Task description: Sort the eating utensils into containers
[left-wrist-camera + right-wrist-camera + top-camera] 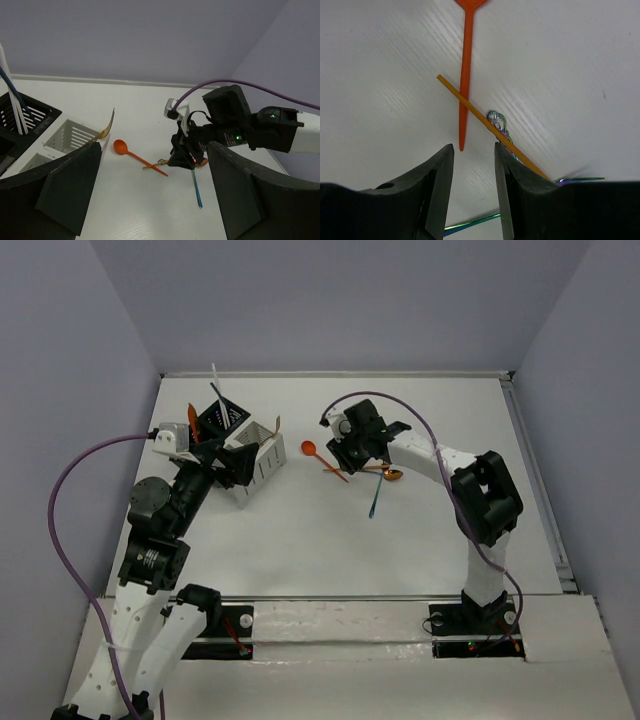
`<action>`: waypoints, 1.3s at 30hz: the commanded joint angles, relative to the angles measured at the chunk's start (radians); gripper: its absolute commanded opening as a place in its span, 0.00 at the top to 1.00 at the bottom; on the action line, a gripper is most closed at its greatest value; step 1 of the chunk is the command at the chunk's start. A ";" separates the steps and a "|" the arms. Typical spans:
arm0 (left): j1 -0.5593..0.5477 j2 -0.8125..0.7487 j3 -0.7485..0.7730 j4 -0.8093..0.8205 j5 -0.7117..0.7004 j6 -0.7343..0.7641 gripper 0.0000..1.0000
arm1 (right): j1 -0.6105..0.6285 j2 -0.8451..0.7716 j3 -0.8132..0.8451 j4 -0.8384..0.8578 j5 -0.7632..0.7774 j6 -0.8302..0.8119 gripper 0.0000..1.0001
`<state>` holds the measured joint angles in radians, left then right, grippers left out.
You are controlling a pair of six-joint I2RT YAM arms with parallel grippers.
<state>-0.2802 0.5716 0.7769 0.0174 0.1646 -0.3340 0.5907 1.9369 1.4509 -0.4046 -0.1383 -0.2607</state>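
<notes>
Your right gripper [473, 155]: fingers parted, empty | just ahead of them: 1 orange spoon [465, 90], 1 gold stick [470, 107] crossing it | your left gripper [155, 150]: spread wide, empty | beside it: 1 black caddy [30, 112], 1 white caddy [70, 135]

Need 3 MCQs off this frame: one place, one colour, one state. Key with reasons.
1. Where is the orange spoon?
A. on the table, between the white caddy and the right hand
B. inside the white caddy
C. gripped by the right hand

2. Colour of the stick crossing the spoon's handle?
A. white
B. yellow
C. black

3. The right hand's jaws?
A. shut on the spoon
B. shut on the stick
C. apart, nothing between

Key: 1 A, its bowl lies on bare table in the top view; 2 B, the right wrist view shows yellow over orange; 3 C, bare table shows through the gap.
</notes>
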 commanded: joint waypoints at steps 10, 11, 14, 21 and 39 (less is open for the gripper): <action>-0.002 -0.001 0.002 0.046 0.019 0.010 0.01 | 0.006 0.168 0.282 -0.255 -0.086 -0.155 0.54; -0.002 0.001 0.002 0.046 0.021 0.010 0.01 | 0.006 0.175 0.293 -0.264 -0.086 -0.158 0.54; -0.002 0.001 0.002 0.047 0.023 0.012 0.01 | 0.006 0.200 0.316 -0.281 -0.072 -0.169 0.54; -0.002 0.002 0.002 0.047 0.024 0.012 0.01 | 0.006 0.254 0.381 -0.324 -0.058 -0.179 0.55; -0.002 0.002 0.001 0.049 0.035 0.010 0.01 | 0.006 0.338 0.476 -0.375 -0.030 -0.196 0.65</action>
<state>-0.2802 0.5739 0.7773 0.0174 0.1802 -0.3340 0.5907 2.2543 1.8790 -0.7589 -0.1768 -0.4301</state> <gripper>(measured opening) 0.986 0.365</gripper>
